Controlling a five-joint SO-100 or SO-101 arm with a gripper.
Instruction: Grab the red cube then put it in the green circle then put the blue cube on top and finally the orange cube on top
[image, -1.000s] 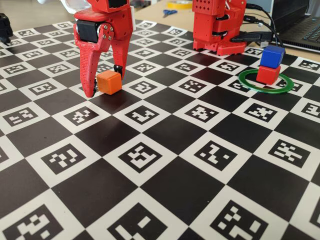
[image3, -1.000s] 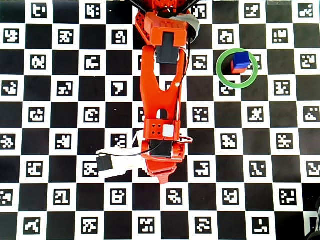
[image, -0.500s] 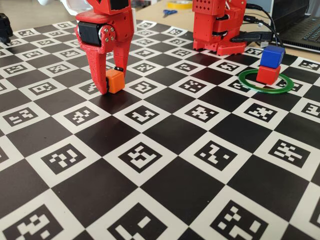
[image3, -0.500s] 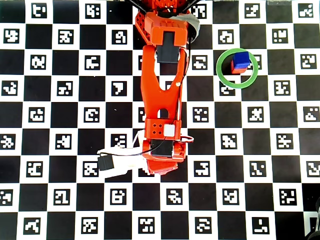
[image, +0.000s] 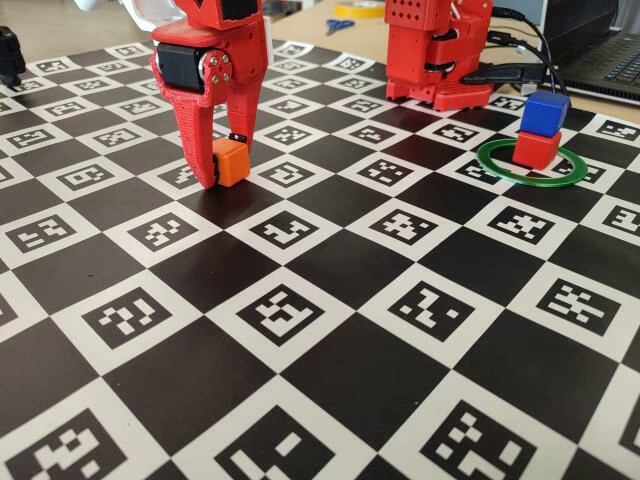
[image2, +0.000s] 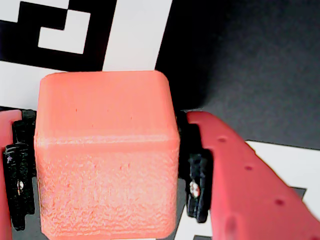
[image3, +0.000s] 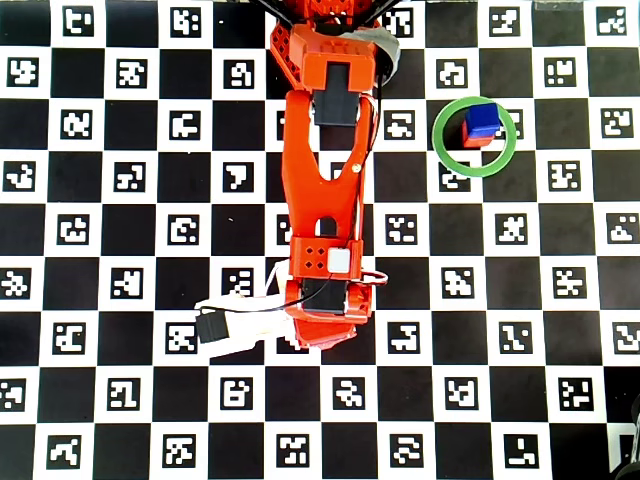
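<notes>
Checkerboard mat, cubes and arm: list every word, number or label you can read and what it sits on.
None can be read.
Mat: its white squares carry only black-and-white square marker patterns, no letters or digits.
Orange cube, blue cube, red cube, green ring: plain, unmarked.
Gripper: no label visible.

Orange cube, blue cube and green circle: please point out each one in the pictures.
orange cube (image: 232, 162): fixed view, on its front face.
blue cube (image: 545, 112): fixed view, on its front face, atop the red one.
green circle (image3: 446, 153): overhead view, on the ring's lower-left rim.
</notes>
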